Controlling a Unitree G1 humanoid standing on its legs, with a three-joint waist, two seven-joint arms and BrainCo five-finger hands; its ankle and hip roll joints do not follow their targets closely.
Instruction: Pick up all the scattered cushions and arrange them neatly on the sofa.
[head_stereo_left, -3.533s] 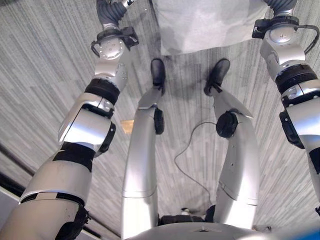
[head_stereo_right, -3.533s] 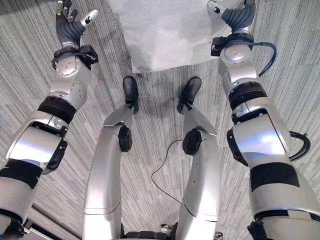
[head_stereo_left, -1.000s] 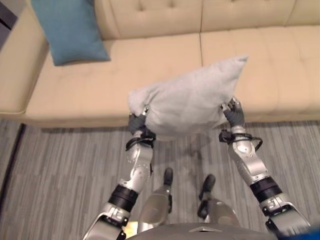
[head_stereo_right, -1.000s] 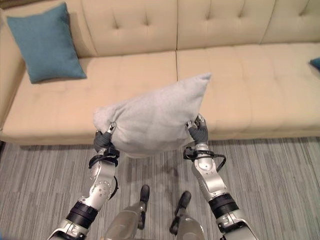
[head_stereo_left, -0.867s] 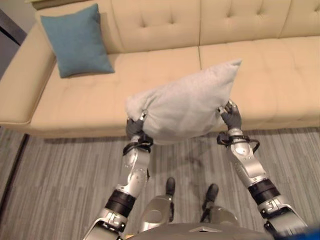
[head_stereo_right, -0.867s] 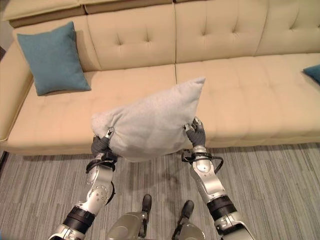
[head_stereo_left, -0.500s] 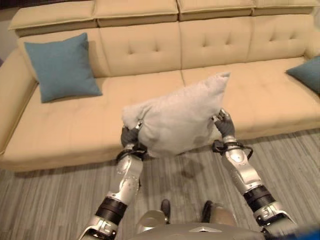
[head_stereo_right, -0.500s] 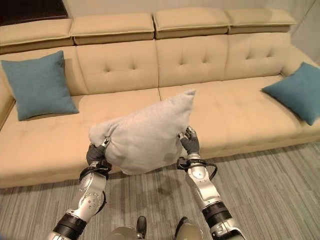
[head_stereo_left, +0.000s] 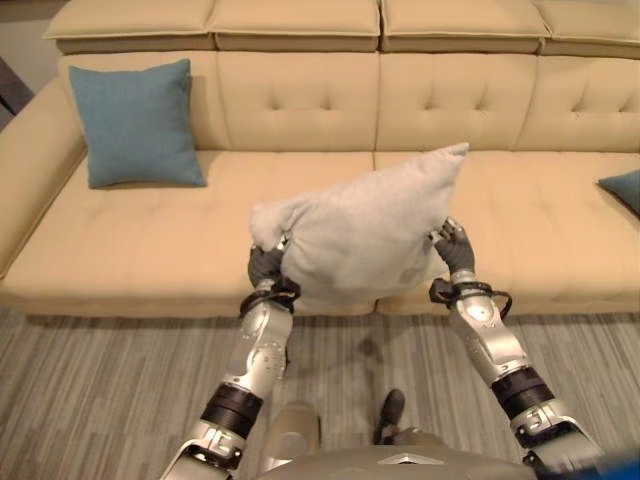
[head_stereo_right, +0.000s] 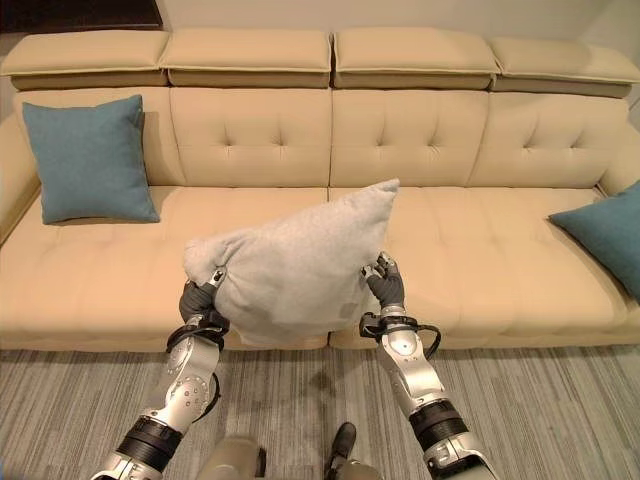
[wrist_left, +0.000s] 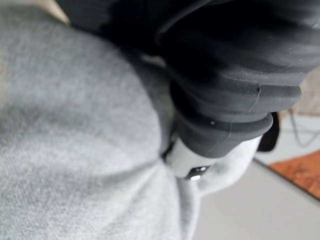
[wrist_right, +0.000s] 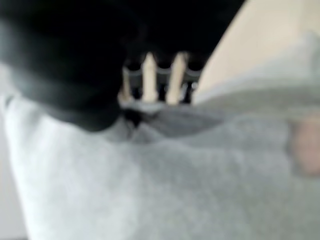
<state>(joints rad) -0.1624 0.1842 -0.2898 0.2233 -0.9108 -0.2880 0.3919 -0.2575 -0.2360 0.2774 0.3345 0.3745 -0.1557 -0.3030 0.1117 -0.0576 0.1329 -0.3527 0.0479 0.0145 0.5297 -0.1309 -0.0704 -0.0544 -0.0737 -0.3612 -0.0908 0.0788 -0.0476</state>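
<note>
light grey square fabric cushion (head_stereo_right: 295, 265) aloft before tan tufted sofa (head_stereo_right: 440, 150) | left hand (head_stereo_right: 199, 298) and right hand (head_stereo_right: 385, 285) clamped on its opposite edges

head stereo facing sofa (head_stereo_right: 330, 150), wrist cameras close on cushion (wrist_left: 75, 150)

You won't find any text, label, number or sign to read here: none stands on the sofa (head_stereo_right: 330, 250), the cushions or the floor.
</note>
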